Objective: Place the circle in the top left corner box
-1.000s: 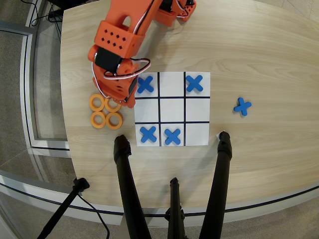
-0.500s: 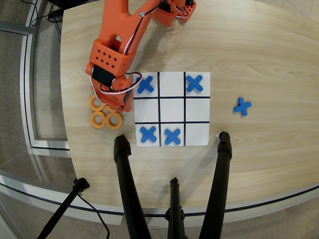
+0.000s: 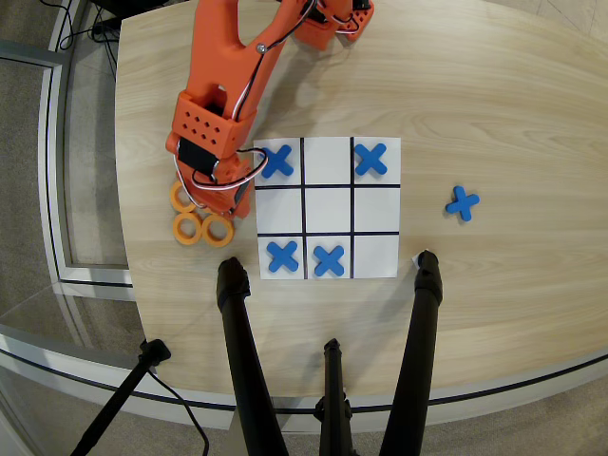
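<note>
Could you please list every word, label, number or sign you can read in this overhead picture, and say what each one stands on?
There is no readable text: no words, brands or numbers show on the orange arm, the table or the paper grid.
The only sign-like marks are the blue crosses, four lying on grid cells and a fifth on the bare table; they are game pieces, not print.

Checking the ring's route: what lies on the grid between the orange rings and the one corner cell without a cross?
In the overhead view, two blue crosses fill the bottom row between the orange rings and the empty corner cell.
</note>
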`<action>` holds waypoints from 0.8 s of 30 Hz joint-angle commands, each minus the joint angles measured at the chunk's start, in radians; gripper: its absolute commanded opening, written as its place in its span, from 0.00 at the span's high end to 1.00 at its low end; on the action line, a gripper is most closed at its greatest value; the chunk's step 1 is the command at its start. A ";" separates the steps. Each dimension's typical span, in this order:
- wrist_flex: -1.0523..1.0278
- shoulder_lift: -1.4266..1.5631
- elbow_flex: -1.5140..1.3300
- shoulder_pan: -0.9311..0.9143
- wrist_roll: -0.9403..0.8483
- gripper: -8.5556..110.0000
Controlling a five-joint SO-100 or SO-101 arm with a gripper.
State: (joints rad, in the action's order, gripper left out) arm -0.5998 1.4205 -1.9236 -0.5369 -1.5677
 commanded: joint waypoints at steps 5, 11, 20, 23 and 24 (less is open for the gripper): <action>0.009 -0.018 0.038 -0.002 -0.009 0.76; 0.003 -0.026 0.032 -0.012 -0.009 0.76; -0.048 -0.026 0.020 -0.058 -0.032 0.76; -0.078 -0.017 0.005 -0.078 -0.041 0.76; -0.095 -0.011 -0.003 -0.086 -0.049 0.76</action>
State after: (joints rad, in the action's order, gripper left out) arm -0.6642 1.3913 -1.9205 -0.6059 -1.6015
